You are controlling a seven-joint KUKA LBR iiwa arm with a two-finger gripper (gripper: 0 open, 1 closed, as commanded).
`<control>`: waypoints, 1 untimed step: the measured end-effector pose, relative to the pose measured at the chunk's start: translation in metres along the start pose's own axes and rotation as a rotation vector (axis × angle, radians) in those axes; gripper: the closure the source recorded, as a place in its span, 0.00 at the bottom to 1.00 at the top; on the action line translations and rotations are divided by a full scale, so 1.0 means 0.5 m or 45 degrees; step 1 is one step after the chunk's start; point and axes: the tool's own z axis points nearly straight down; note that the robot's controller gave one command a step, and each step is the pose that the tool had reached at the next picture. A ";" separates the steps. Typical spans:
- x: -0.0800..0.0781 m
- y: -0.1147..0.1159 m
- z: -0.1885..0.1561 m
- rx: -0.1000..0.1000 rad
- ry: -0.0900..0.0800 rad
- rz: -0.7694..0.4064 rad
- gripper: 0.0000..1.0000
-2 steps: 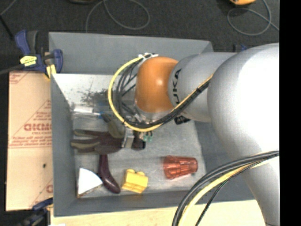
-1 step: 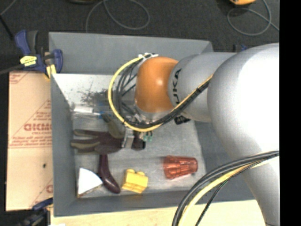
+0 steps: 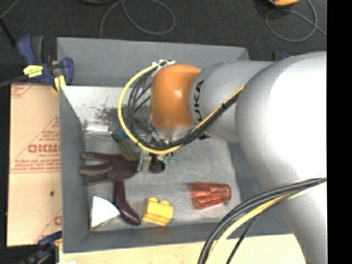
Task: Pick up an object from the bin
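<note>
Where the bin (image 3: 187, 224) comes nearest you, four things lie along its front wall: a white wedge (image 3: 102, 210) in the left corner, a dark curved stalk (image 3: 125, 205) touching it, a yellow block (image 3: 158, 212) just beside that, and a red ribbed cup (image 3: 210, 195) on its side, well apart to the right. You have bare floor between block and cup, and more behind the cup. Further in, a dark glove (image 3: 107, 166) lies near the left wall, its digits pointing left. The gripper (image 3: 155, 163) sits at the glove's right end, under the orange cover (image 3: 173, 100) and looped cables (image 3: 132, 100). You cannot tell whether the gripper is spread or closed. Beyond the glove, a clear packet (image 3: 99, 133) lies by the left wall, with dark specks (image 3: 102, 111) toward the far corner.
</note>
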 end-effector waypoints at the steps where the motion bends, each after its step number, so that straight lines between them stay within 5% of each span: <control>1: -0.032 -0.110 -0.166 -0.006 -0.003 -0.574 1.00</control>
